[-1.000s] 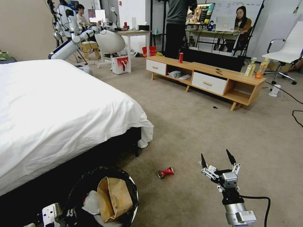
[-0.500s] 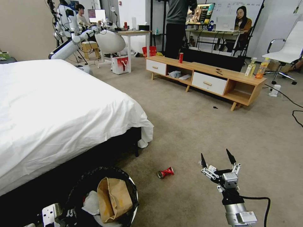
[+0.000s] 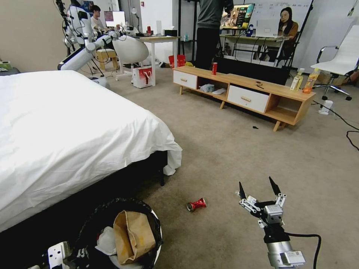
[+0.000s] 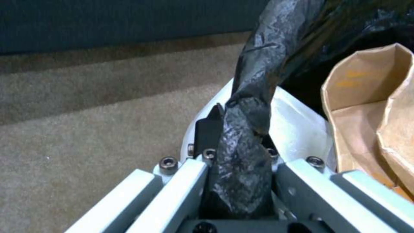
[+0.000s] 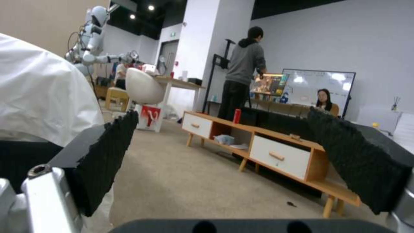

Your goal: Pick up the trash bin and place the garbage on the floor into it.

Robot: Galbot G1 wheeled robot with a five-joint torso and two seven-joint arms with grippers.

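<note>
The trash bin (image 3: 112, 207), lined with a black bag, hangs at the bottom left of the head view beside the bed. A tan paper bag (image 3: 132, 235) and white tissue (image 3: 106, 239) lie inside it. My left gripper (image 4: 237, 124) is shut on the bin's rim (image 4: 297, 129), pinching the black bag (image 4: 258, 81) next to the paper bag (image 4: 371, 113). A crushed red can (image 3: 196, 204) lies on the carpet between the bin and my right gripper (image 3: 256, 185). That gripper hovers open and empty, to the right of the can, its fingers (image 5: 108, 152) spread wide.
The bed (image 3: 74, 130) with a white sheet fills the left. A low wooden cabinet (image 3: 261, 93) stands ahead, with an upright red can (image 3: 214, 68) and two drink bottles (image 3: 298, 80) on it. A black cable (image 3: 349, 134) crosses the floor at right. Open carpet lies between.
The bin and my left gripper have drifted slightly toward the lower left. My right gripper has barely moved and stays open. The crushed can lies where it was.
</note>
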